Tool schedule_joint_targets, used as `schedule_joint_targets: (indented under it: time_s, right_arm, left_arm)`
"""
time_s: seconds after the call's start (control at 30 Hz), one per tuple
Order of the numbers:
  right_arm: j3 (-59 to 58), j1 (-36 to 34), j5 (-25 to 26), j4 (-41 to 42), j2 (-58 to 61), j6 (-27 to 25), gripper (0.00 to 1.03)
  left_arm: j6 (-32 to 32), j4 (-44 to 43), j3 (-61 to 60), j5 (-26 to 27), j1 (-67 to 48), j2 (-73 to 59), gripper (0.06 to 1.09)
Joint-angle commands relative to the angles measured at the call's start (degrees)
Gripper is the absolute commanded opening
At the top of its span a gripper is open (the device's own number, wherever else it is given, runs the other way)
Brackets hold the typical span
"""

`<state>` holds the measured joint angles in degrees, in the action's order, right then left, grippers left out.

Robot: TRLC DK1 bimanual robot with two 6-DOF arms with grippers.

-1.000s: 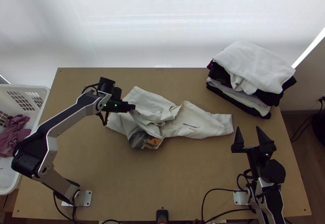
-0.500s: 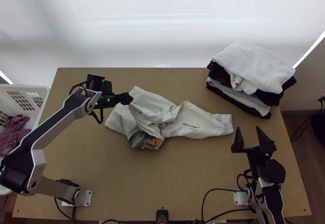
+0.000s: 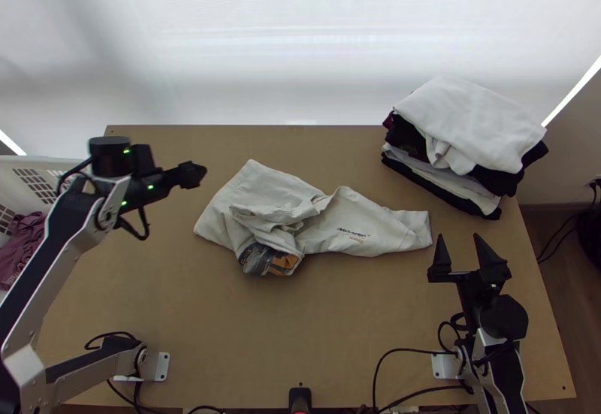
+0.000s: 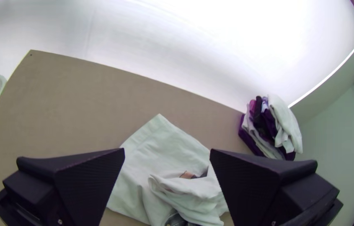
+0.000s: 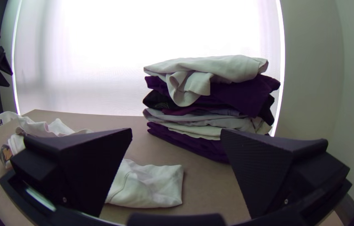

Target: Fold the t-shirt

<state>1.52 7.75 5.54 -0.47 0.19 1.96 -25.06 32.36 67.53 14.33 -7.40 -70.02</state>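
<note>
And here's the off-white cloth t-shirt [image 3: 353, 222], bunched and twisted near the middle of the light wooden table [image 3: 338, 331], narrow end pointing to three o'clock. The black left gripper [image 3: 194, 174] hangs empty at its ten o'clock, jaws spread; the black right gripper [image 3: 460, 237] waits off three o'clock, jaws wide too. Flattening looks like the job: pinch a single top layer, lift low, ease towards nine o'clock, other end pinned. Yank it, and the twist likely tightens.
</note>
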Motion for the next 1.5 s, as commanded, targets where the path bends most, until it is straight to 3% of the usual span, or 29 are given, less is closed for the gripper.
schedule_joint_targets:
  time_s: [0.0, 0.43, 0.9, 1.07, 1.23, 1.47]
  right_arm:
    - [-1.08, -0.19, -0.09, 0.65, -0.27, 0.94, 0.99]
    - [-1.17, 0.86, -0.53, 0.56, -0.27, 1.12, 0.99]
    - [-1.17, 6.31, -0.53, 0.65, -0.27, 2.09, 0.99]
    - [-0.02, 10.45, -0.44, 2.32, -0.36, -4.68, 0.99]
    - [4.11, 17.65, -0.44, 3.11, 1.92, -16.9, 0.99]
    - [16.59, 30.31, -0.36, 4.07, 21.52, -30.61, 0.99]
  left_arm:
    - [0.27, 2.36, -3.89, -0.7, 4.94, 3.92, 1.04]
    - [3.44, 7.98, -13.47, -0.62, 21.81, 11.66, 1.04]
    - [3.44, 10.18, -15.58, -0.44, 23.66, 17.99, 1.04]
    - [3.61, 8.86, -16.29, -0.44, 21.46, 18.51, 1.04]
    - [3.09, 5.96, -17.17, -0.44, 17.68, 19.75, 1.04]
    - [2.73, 3.32, -17.25, -0.44, 15.4, 20.98, 1.04]
